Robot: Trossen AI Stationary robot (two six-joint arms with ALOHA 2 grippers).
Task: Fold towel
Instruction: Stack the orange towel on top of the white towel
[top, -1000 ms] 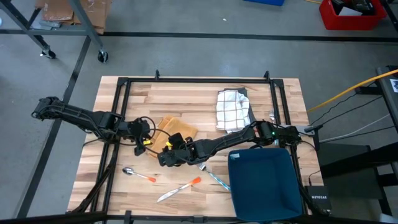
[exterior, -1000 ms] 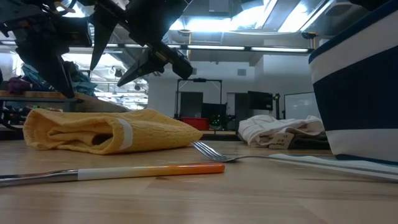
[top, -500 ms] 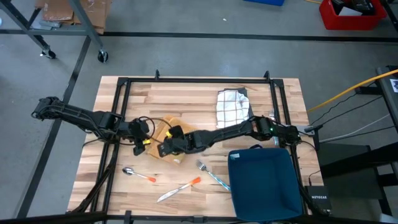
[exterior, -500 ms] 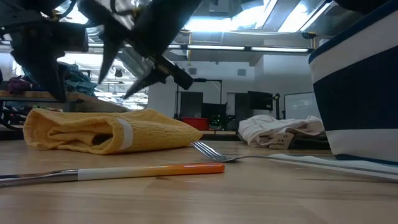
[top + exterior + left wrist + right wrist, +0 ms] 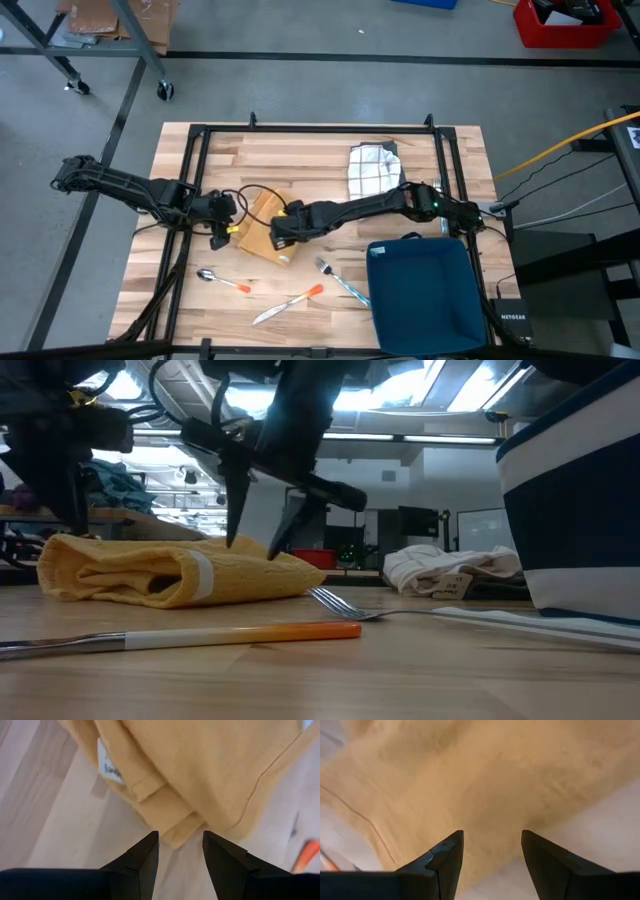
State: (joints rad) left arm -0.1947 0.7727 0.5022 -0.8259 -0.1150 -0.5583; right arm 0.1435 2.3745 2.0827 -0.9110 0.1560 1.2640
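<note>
From above, the yellow towel (image 5: 262, 226) is lying folded on the wooden table (image 5: 300, 160), left of centre, with the left gripper (image 5: 222, 232) sitting at its left edge and the right gripper (image 5: 279, 230) reaching over its right side. A checked cloth (image 5: 372, 176), a blue bin (image 5: 425, 295), a fork (image 5: 338, 278) and a spoon (image 5: 222, 280) are also lying on the table. At table height, the right gripper (image 5: 258, 540) is pointing its 2 parted fingers down at the towel (image 5: 170, 568), possibly touching it. The left wrist view is showing that gripper (image 5: 180, 845) released, fingers spread beside a towel corner (image 5: 190, 780). The right wrist view is showing 2 fingers (image 5: 447, 855) held apart over the towel (image 5: 485, 785), gripping nothing.
</note>
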